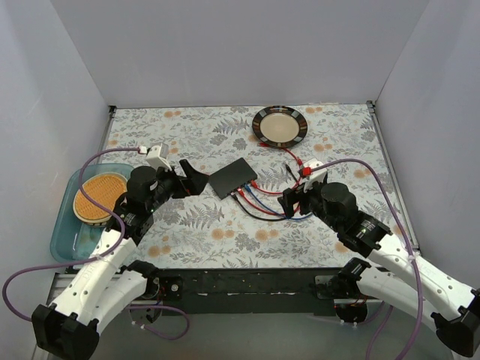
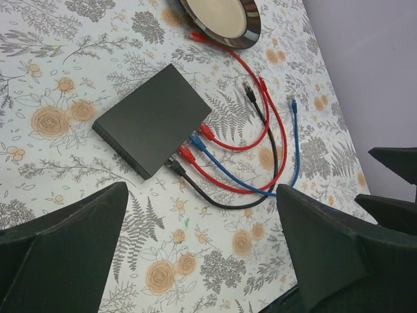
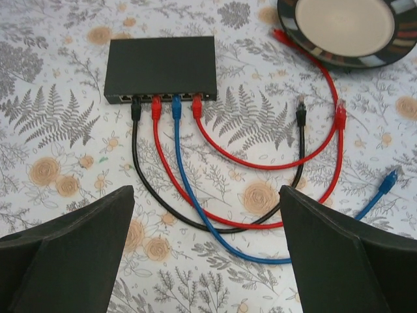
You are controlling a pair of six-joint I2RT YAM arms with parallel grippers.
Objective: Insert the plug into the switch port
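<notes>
The black switch (image 1: 233, 178) is laid flat on the flowered cloth (image 1: 187, 232) near the middle of the table, between the two grippers. Its row of ports (image 3: 166, 98) is turned toward the right arm. Four cables (image 3: 215, 225) are plugged into that row (black, red, blue, red, read from left to right in the right wrist view). Some sockets beside the plugs remain open.

The cables are looped over the cloth, and their free ends are left loose on it. A black plug (image 3: 301, 112) and a red plug (image 3: 339, 115) are seen side by side. A blue plug (image 3: 389, 177) is set apart from them, further right. A second red plug (image 3: 281, 34) is found against the rim of the dark-rimmed plate (image 3: 391, 49).

The left gripper (image 1: 193, 177) is held just beside the switch's left end, its jaws spread wide and empty. The right gripper (image 1: 289, 204) is positioned over the cable loops, jaws likewise spread wide with nothing between them.

A blue tray (image 1: 64, 244) with a round orange woven disc (image 1: 99, 196) in it is seen at the table's left edge.
</notes>
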